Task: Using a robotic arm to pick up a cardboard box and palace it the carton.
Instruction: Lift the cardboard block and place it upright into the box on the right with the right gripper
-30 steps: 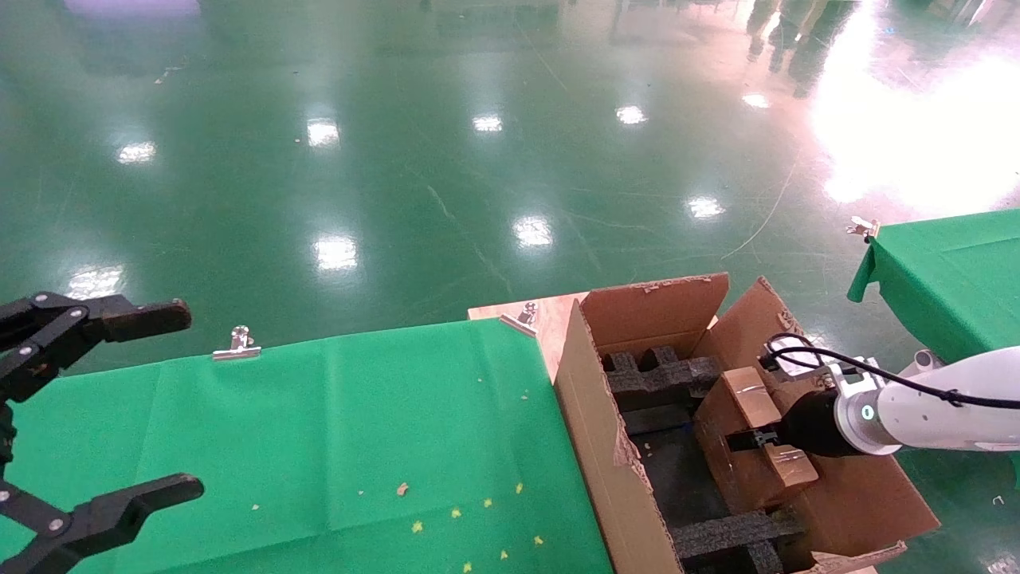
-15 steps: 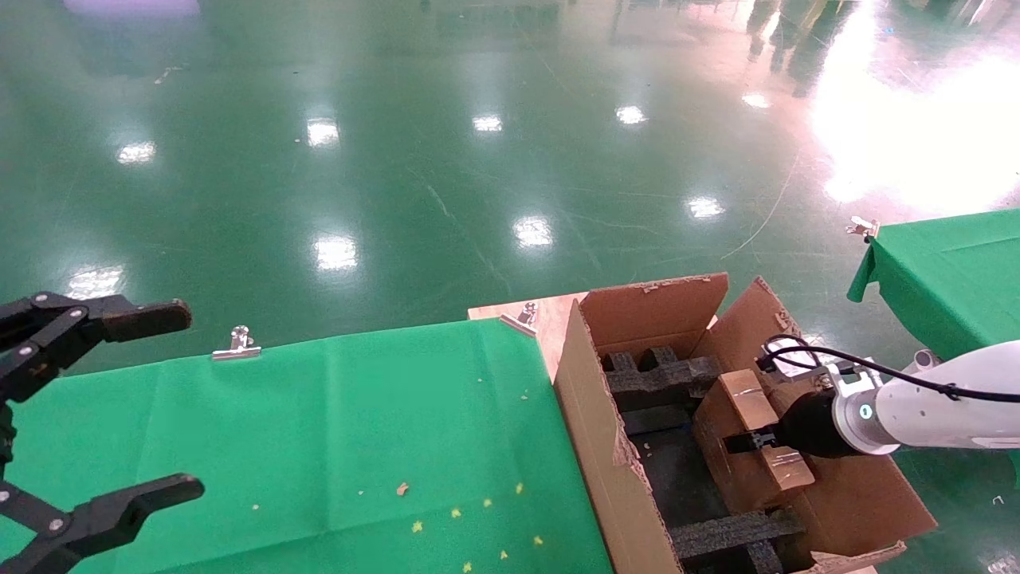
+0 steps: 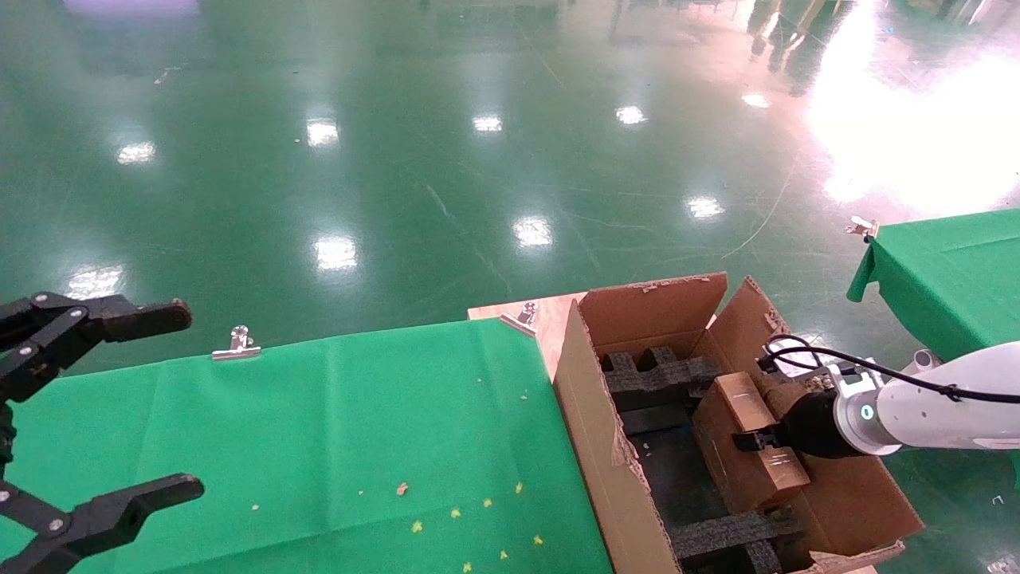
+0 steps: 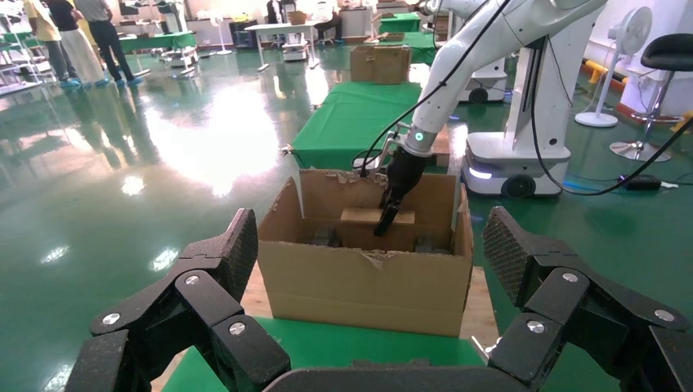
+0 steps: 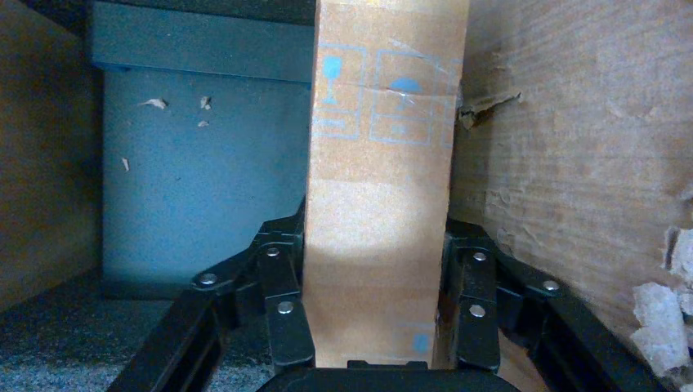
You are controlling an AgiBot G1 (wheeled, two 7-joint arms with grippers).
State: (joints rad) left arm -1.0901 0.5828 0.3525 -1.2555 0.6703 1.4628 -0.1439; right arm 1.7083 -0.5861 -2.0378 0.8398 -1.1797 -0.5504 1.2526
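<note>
Right tool (image 3: 757, 441) is letting go of the cardboard box (image 3: 745, 446) inside the carton (image 3: 594, 430); left tool (image 3: 96, 414) open

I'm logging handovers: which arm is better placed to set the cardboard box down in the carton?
The right. Its pincer is already letting go of the cardboard box inside the carton, beside the black foam inserts. The left pincer hangs open over the green cloth, well away.

Cardboard box inside the carton, right of the bench

The carton (image 3: 594, 446) stands against the bench's (image 3: 319, 430) right edge. Within it the cardboard box (image 3: 737, 446) sits toward the carton's right wall (between foam inserts (image 3: 657, 375) behind and before it), the right gripper (image 3: 757, 440) reaching in from the carton's right. The left gripper (image 3: 96, 414) hangs far left of the carton.
</note>
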